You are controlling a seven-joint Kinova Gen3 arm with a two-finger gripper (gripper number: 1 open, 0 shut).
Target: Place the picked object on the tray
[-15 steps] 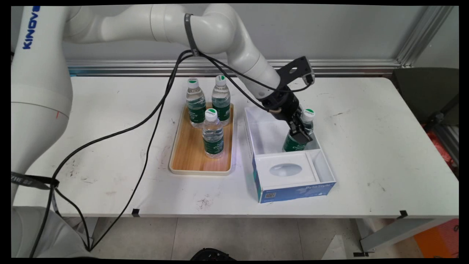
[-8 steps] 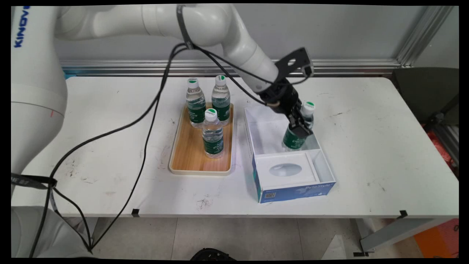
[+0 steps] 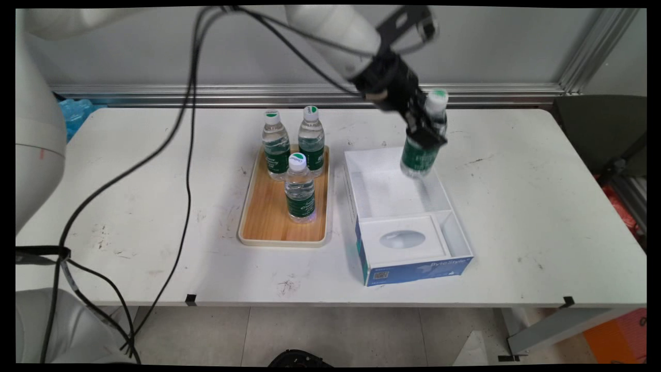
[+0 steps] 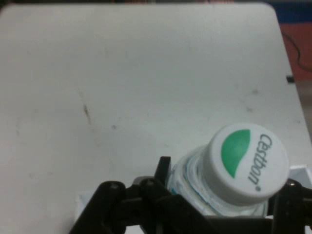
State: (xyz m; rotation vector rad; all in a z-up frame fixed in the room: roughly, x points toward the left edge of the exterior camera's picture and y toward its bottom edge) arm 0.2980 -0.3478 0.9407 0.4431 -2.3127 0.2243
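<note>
I see the hand (image 3: pixel 424 135) clamped on a water bottle (image 3: pixel 422 150), gripping it around the upper body just below the neck. The bottle is in the air, clear of the desk (image 3: pixel 516 206), hanging over the far end of the open white box (image 3: pixel 408 217), roughly upright with a slight tilt. Its green label shows below the fingers, its white cap with the green mark above them. In the hand view the cap (image 4: pixel 245 163) sits right at the bottom edge between the black linkage, lettering readable, with bare desk (image 4: pixel 122 87) filling the rest and a bit of box rim at the lower corners. The box has blue sides and a big far compartment; the near end holds a white insert with an oval recess (image 3: pixel 402 238) plus a narrow slot on its right. Just left of the box is a wooden tray (image 3: pixel 268 217) with a pale rim, carrying three more bottles: two at the far end side by side (image 3: pixel 276 146) (image 3: pixel 312 142), and one (image 3: pixel 300 188) in front of them near the tray's middle. All three stand upright, caps on. Black cables (image 3: pixel 181 129) hang from the arm across the desk's left half.
</note>
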